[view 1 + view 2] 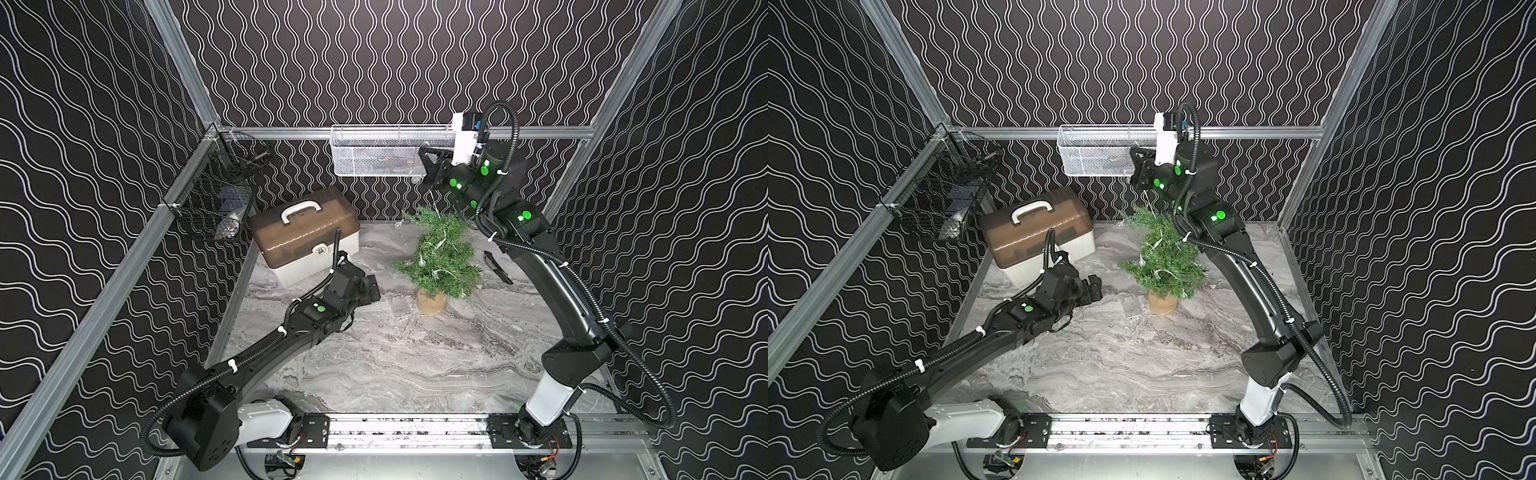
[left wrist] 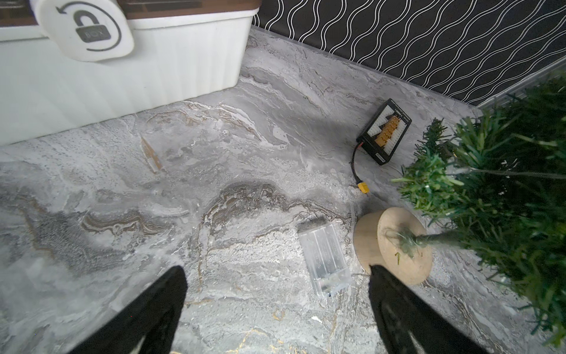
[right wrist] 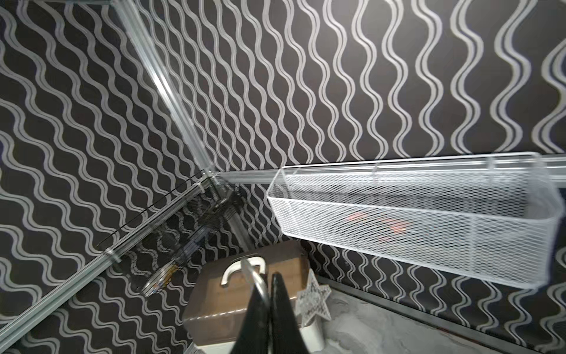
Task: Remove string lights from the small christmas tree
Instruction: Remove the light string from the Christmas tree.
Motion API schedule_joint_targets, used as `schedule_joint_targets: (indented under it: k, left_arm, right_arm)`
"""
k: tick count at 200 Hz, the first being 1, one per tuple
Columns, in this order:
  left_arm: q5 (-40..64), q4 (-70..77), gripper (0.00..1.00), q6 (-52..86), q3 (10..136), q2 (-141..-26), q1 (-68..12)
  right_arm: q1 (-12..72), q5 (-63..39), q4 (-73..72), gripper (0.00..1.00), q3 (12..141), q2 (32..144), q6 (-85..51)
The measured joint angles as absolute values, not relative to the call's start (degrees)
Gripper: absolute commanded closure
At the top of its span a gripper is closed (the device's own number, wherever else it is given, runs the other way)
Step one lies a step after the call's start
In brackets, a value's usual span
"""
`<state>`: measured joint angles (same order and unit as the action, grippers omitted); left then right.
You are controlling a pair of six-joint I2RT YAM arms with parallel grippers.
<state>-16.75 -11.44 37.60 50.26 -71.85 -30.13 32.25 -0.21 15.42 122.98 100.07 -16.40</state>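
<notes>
– Tabletop of grey marble [image 1: 395, 365] fills the floor, and toward the back stands the small bushy green christmas tree with its tan burlap base [image 1: 440, 253]. How far along are we?
– Early, I'd say. The right gripper [image 3: 268, 285] is up high beside the white mesh wall basket [image 1: 374, 156]. Its fingers are pinched together on what looks like the thin silvery wire of the string lights [image 1: 441, 240], which rises from the treetop.
– And the rest?
– Most loops, clear bulbs and all, are wound through the branches. The left gripper [image 2: 275, 269] hovers low, jaws spread wide and empty, by the small clear rectangular box [image 2: 324, 260] lying just beside the base.
</notes>
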Motion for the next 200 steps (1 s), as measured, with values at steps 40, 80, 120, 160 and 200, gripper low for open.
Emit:
schedule_joint_targets:
  k: [40,80,120,160,200]
  left_arm:
    - [-16.4,-11.4,0.04,37.6,50.3,-72.4,-30.1]
    - [-16.3,-11.1,0.04,37.6,50.0,-72.4,-30.1]
    - [-16.3,-10.9,0.04,37.6,49.4,-73.0,-30.1]
    - [-16.1,-10.3,0.04,37.6,48.9,-73.1,-30.1]
    - [-16.1,-10.2,0.04,37.6,48.6,-73.2,-30.1]
  right_arm:
    - [28.1,3.4,15.4,1.0,117.3,96.2,-19.1]
    - [22.9,7.5,15.7,1.0,109.8,89.7,-21.1]
    - [21.5,10.2,16.0,1.0,104.1,82.6,-21.4]
    - [20.9,12.8,17.1,1.0,98.5,75.7,-19.9]
    - [20.7,16.1,18.7,1.0,93.6,68.8,-18.0]
